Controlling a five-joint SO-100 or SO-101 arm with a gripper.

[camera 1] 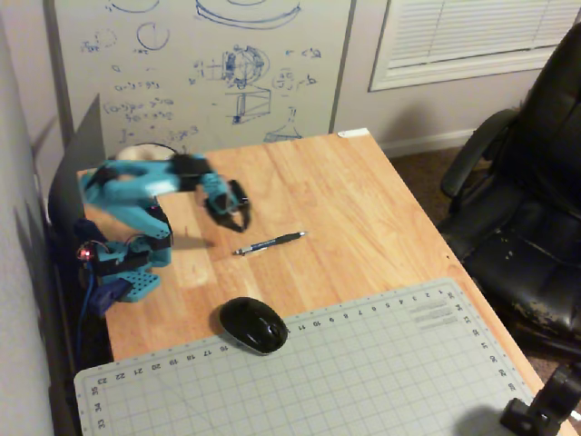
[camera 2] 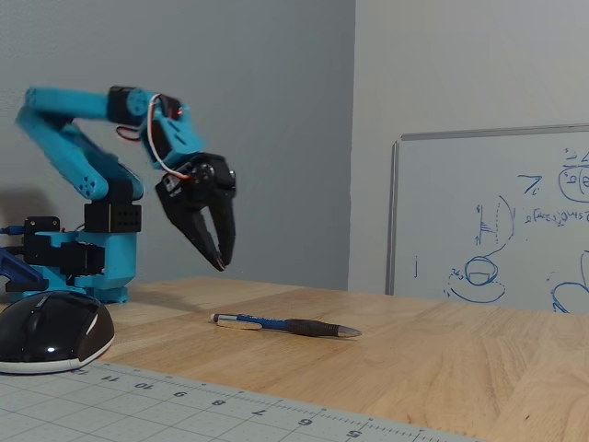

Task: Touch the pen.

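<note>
Blue-barrelled pen (camera 1: 270,242) (camera 2: 285,324) lies flat on the bare wooden table (camera 1: 354,200) (camera 2: 442,359), well clear of every edge, with open wood on all sides. Claw (camera 1: 238,211) (camera 2: 221,258) hangs in the air above and just short of the pen's rear end, not touching it, its jaws shut and holding nothing. Mouse (camera 1: 253,324) (camera 2: 51,331) sits nearer the camera, at the edge of the cutting mat (camera 1: 345,381) (camera 2: 138,410).

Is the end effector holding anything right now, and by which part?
Nothing is held. The end effector hangs in the air above the table, while the pen lies flat on the wood, untouched.
</note>
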